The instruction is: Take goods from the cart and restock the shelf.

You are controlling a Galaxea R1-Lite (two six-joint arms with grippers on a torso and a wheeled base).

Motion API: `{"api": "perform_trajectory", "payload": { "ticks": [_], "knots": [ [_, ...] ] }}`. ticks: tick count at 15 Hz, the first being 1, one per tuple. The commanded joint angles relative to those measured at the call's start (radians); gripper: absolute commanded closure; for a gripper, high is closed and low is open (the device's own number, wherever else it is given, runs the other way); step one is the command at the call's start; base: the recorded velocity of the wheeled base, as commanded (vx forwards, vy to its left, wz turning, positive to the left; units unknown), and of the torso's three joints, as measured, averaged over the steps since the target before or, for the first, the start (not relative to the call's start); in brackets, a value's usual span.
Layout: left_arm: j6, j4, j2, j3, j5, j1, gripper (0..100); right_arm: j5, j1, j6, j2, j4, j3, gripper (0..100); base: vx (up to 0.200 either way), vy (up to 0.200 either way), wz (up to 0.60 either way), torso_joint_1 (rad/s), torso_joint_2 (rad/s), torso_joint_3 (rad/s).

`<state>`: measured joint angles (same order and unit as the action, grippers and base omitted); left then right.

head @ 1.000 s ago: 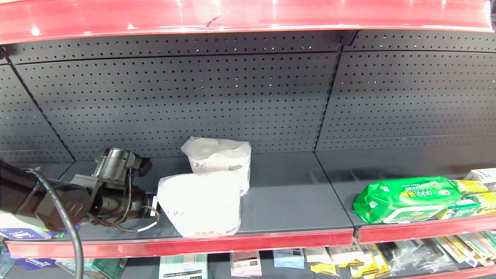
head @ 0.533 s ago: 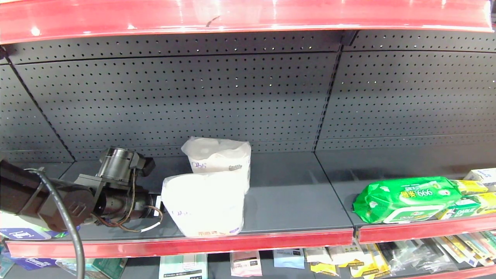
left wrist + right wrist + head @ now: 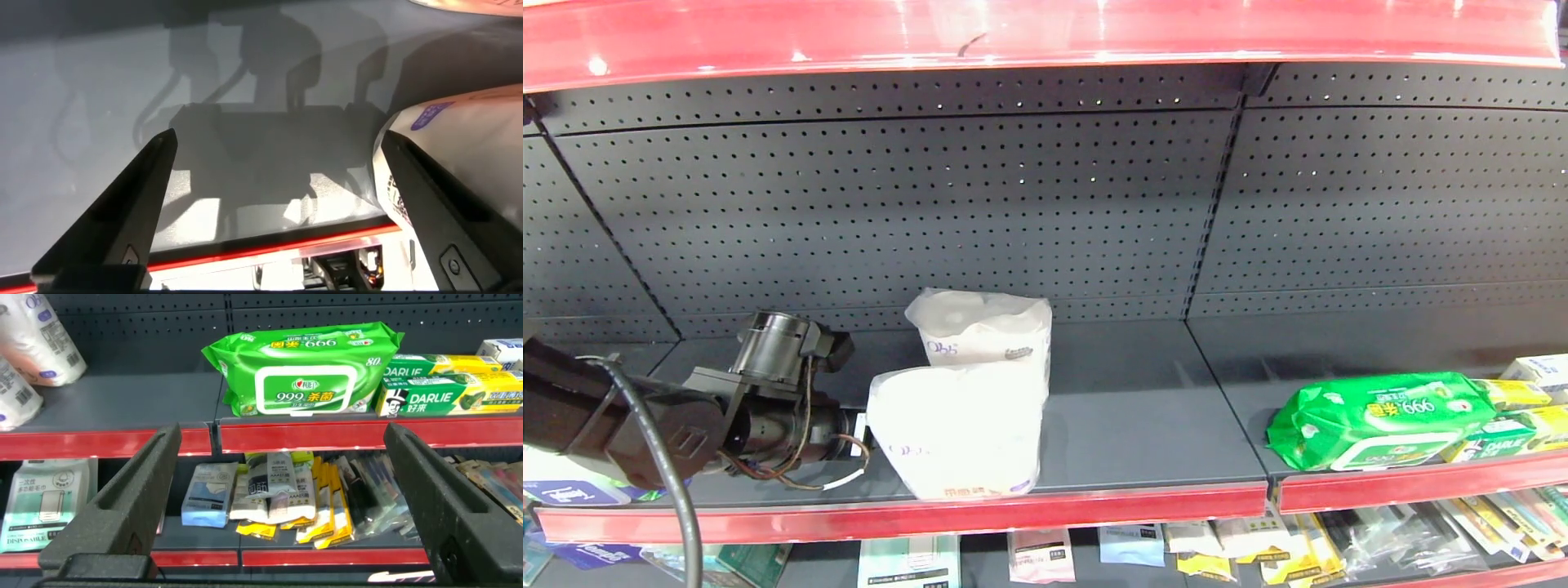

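Observation:
Two white toilet-roll packs stand on the grey shelf (image 3: 1127, 408). The front pack (image 3: 952, 433) is at the red front edge, the back pack (image 3: 980, 327) just behind it, touching. My left arm (image 3: 768, 416) lies along the shelf from the left, its wrist against the front pack's left side. In the left wrist view the left gripper (image 3: 278, 139) is open over bare shelf, one finger (image 3: 433, 212) against the front pack (image 3: 466, 147). My right gripper (image 3: 283, 433) is open and empty, facing the shelf front farther right.
A green wipes pack (image 3: 1376, 416) and toothpaste boxes (image 3: 1515, 425) lie on the right shelf section. Bare grey shelf (image 3: 1217, 359) separates them from the roll packs. Small packaged goods (image 3: 1258, 547) fill the lower shelf. A red shelf edge (image 3: 1045, 33) runs overhead.
My left arm has slid a little to the right along the shelf, and the front roll pack has shifted slightly right with it. The back pack has stayed put.

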<state>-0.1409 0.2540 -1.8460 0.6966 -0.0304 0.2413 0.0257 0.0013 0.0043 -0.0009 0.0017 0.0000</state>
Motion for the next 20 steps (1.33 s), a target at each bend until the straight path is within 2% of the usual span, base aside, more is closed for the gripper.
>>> {"api": "perform_trajectory", "payload": {
  "ticks": [1, 12, 14, 16, 17, 18, 19, 20],
  "knots": [
    [0.000, 0.001, 0.002, 0.000, 0.000, 0.004, 0, 0.000, 0.000, 0.000, 0.001, 0.000, 0.000, 0, 0.000, 0.000, 0.00, 0.000, 0.00, 0.000],
    [-0.002, -0.001, -0.004, 0.009, 0.000, 0.012, 0, 0.000, 0.000, 0.000, 0.001, 0.000, 0.000, 0, 0.000, 0.000, 0.00, 0.000, 0.00, 0.000],
    [0.000, 0.001, -0.004, 0.008, -0.002, 0.004, 0, 0.000, 0.000, 0.000, 0.001, 0.000, 0.000, 0, 0.000, 0.000, 0.00, 0.000, 0.00, 0.000],
    [0.009, 0.001, 0.002, 0.011, -0.008, -0.036, 0, 0.000, 0.000, 0.000, 0.001, 0.000, 0.000, 0, 0.000, 0.000, 0.00, 0.000, 0.00, 0.000],
    [0.040, 0.001, 0.027, 0.012, -0.013, -0.079, 0, 0.000, 0.000, 0.000, 0.001, 0.000, 0.000, 0, 0.000, 0.000, 0.00, 0.000, 0.00, 0.000],
    [0.104, 0.001, 0.051, 0.011, -0.022, -0.108, 0, 0.000, 0.000, 0.000, 0.001, 0.000, 0.000, 0, 0.000, 0.000, 0.00, 0.000, 0.00, 0.000],
    [0.231, 0.008, 0.085, 0.003, -0.026, -0.165, 0, 0.000, 0.000, 0.000, 0.001, 0.000, 0.000, 0, 0.000, 0.000, 0.00, 0.000, 0.00, 0.000],
    [0.244, 0.008, 0.088, 0.001, -0.025, -0.171, 0, 0.000, 0.000, 0.000, 0.001, 0.000, 0.000, 0, 0.000, 0.000, 0.00, 0.000, 0.00, 0.000]
  ]
}}
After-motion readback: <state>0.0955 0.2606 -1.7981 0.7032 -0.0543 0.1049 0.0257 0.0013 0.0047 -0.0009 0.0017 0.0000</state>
